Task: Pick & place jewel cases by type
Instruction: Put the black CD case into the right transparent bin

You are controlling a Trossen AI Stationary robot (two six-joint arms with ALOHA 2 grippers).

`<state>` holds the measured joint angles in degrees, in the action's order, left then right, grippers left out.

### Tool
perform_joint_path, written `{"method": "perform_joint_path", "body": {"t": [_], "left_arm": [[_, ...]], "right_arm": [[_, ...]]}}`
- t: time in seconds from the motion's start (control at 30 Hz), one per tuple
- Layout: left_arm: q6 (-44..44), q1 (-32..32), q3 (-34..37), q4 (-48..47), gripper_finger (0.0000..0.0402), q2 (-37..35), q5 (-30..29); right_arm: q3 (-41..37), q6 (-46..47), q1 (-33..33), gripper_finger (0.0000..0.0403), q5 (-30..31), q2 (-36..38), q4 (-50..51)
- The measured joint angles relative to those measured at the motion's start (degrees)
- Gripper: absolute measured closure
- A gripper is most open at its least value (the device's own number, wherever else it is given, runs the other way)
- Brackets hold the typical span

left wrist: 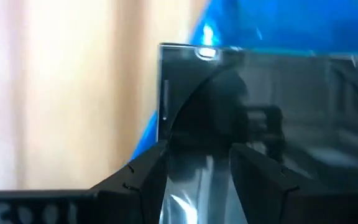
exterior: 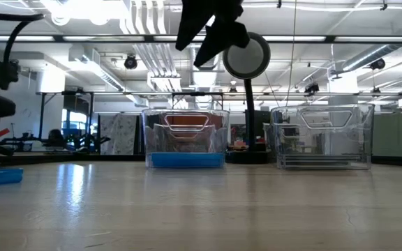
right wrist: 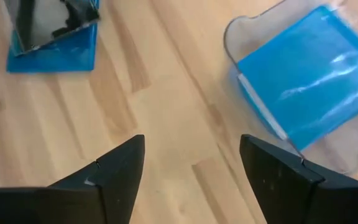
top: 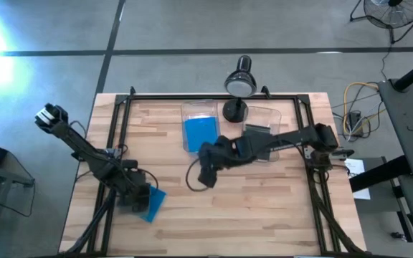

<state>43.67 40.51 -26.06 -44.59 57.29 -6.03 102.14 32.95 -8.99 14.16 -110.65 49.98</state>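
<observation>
Across the counter (top: 264,215), blue cases (top: 200,132) fill one bin; lower left, left hand (top: 136,195) part open at a dark case (left wrist: 278,124), right hand (right wrist: 191,168) apart.

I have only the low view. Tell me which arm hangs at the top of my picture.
Observer: That is the right arm. Its claw hangs open and empty over bare table in front of the bins.
Operator: Report the left claw.
Observer: The left claw is low on the table's left side, away from the bins, at a dark case that lies on a blue case.
Operator: Say what the right-hand bin holds.
Observer: From above, the right-hand bin holds a dark grey case, lying flat.
</observation>
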Motion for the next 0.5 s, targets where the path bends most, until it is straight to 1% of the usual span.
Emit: {"method": "perform_joint_path", "body": {"t": [0.1,0.17,0.23,0.3,0.33,0.37,0.4,0.43,0.5], "left_arm": [[2.0,-0.5,0.1,2.9,0.0246,0.5,-6.3],[2.7,-1.1,-0.2,6.9,0.0246,0.8,-8.5],[3.1,-1.9,-0.3,12.2,0.0246,1.2,-10.4],[3.0,-3.0,-0.3,20.0,0.0246,1.6,-13.2],[3.0,-3.7,-0.3,23.6,0.0246,1.7,-14.4],[3.0,-4.5,-0.9,24.9,0.0246,1.7,-14.9],[3.1,-5.2,-2.0,23.9,0.0246,1.7,-15.0],[3.5,-5.6,-3.8,20.1,0.0246,1.6,-14.6],[6.3,-5.6,-7.9,6.5,0.0246,1.6,-13.5]], "right_arm": [[-0.2,1.4,-1.7,0.015,3.8,0.0,-0.3],[-0.4,5.2,-2.1,0.0152,3.5,0.0,-1.4],[-1.5,11.3,-1.9,0.0151,-2.1,0.0,-5.3],[-3.8,18.2,-1.1,0.0152,-8.4,-0.5,-12.9],[-5.3,21.6,-0.8,0.0152,-10.3,-1.1,-17.5],[-6.7,24.3,-0.5,0.0153,-11.4,-2.1,-21.7],[-7.8,26.4,-0.2,0.0154,-12.1,-3.4,-25.7],[-8.7,28.3,0.0,0.0155,-13.0,-5.1,-29.7],[-9.5,30.8,0.3,0.0156,-17.1,-9.2,-37.0]]}}
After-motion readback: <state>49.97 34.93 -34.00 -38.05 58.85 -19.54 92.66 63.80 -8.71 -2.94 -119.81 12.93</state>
